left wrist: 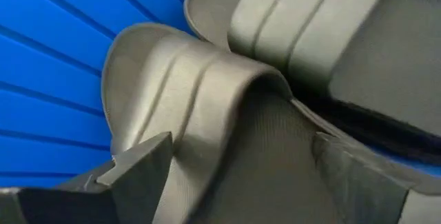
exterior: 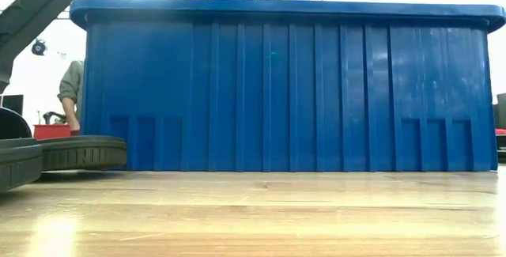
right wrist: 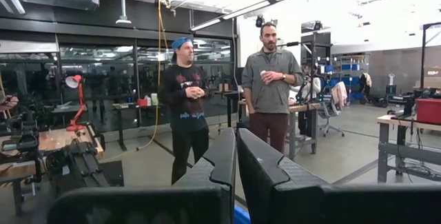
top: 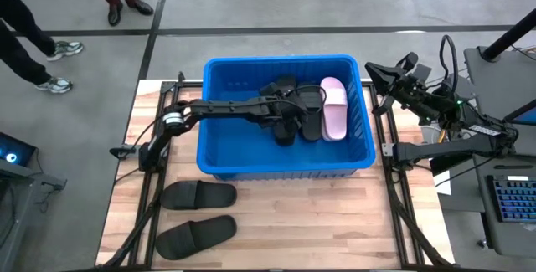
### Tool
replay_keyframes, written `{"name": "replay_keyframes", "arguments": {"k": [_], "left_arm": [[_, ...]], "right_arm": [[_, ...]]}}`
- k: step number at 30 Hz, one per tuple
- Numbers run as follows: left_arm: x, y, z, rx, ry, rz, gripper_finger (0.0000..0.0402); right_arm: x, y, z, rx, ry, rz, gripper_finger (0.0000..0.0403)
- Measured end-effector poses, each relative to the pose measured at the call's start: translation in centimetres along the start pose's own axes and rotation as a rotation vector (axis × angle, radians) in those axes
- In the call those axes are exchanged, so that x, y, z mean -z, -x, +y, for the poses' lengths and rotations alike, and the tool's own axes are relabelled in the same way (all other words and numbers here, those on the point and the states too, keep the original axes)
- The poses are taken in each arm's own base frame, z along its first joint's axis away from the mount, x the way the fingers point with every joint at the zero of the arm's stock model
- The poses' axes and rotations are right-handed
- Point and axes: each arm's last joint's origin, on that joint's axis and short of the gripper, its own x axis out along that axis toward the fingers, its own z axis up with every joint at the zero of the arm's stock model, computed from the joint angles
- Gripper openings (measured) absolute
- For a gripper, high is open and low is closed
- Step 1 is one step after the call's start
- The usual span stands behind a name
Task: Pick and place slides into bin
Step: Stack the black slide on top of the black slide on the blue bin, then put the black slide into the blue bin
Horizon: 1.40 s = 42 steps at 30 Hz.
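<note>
Left tool (top: 283, 115) gapes, seemingly empty, over black slides (top: 295, 113) in the bin (top: 219, 151); right tool (top: 408, 61) waits shut.

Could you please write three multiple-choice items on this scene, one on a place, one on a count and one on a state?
1. Where is the pink slide?
A. On the table in front of the bin
B. Inside the blue bin, at its right side
C. On the floor

2. How many black slides lie on the wooden table outside the bin?
A. Two
B. Four
C. None

3. How is the left tool?
A. Shut, parked off the table
B. Open, over the black slides inside the bin
C. Clamped on the pink slide

Answers: 1 B, the high view shows it inside the right wall. 2 A, a near one and a farther one lie in front of the bin. 3 B, the left wrist view shows spread fingers over a black slide.
</note>
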Motion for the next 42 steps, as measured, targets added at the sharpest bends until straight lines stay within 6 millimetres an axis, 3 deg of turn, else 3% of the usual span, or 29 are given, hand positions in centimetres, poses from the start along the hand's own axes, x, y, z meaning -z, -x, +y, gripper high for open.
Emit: {"name": "replay_keyframes", "arguments": {"k": [21,33,42], "left_arm": [[-1.5,3.6,1.1,0.015,-0.033,-0.083,0.0334],[-3.5,8.9,4.0,0.066,0.064,-0.228,0.0334],[-5.0,13.9,6.7,0.382,0.122,-0.394,0.0319]], "right_arm": [[0.1,0.0,0.0,0.000,-0.004,0.005,0.0009],[0.0,0.0,0.0,0.000,0.018,0.002,0.0009],[-0.2,0.0,0.0,0.002,-0.033,-0.019,0.0009]]}}
